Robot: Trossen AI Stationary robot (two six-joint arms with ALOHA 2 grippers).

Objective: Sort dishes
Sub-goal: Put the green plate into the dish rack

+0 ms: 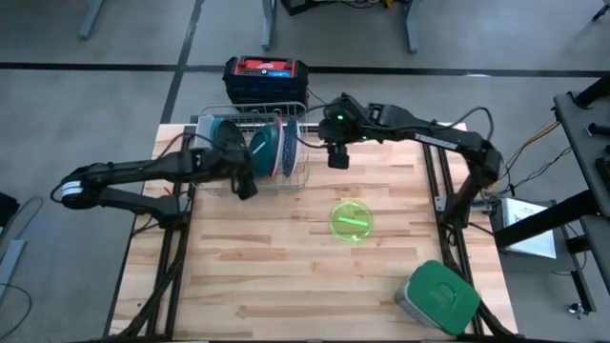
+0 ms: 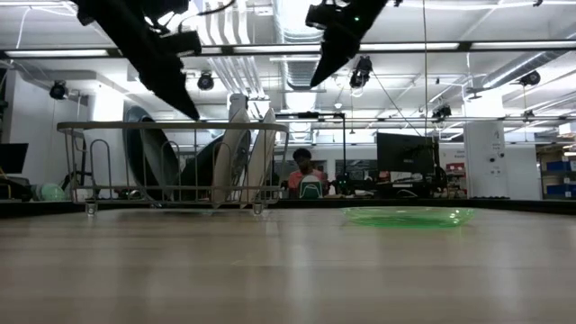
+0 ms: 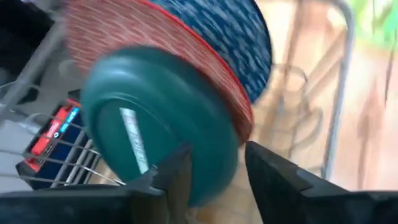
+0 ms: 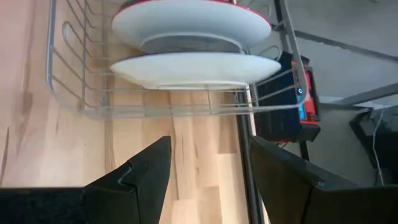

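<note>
Wooden tabletop [image 1: 286, 276] shows us one lime green plate [image 1: 351, 220] lying out; others stand in the rack [image 1: 297, 177]. Left pincer [image 3: 214, 171] spread at the teal bowl [image 3: 158, 134]; right pincer [image 4: 208, 165] spread, empty.

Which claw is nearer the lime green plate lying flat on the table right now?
The right claw. It hangs beside the rack's end, just behind the lime green plate. The left claw is over the rack's near edge by the teal dish, farther from that plate.
</note>
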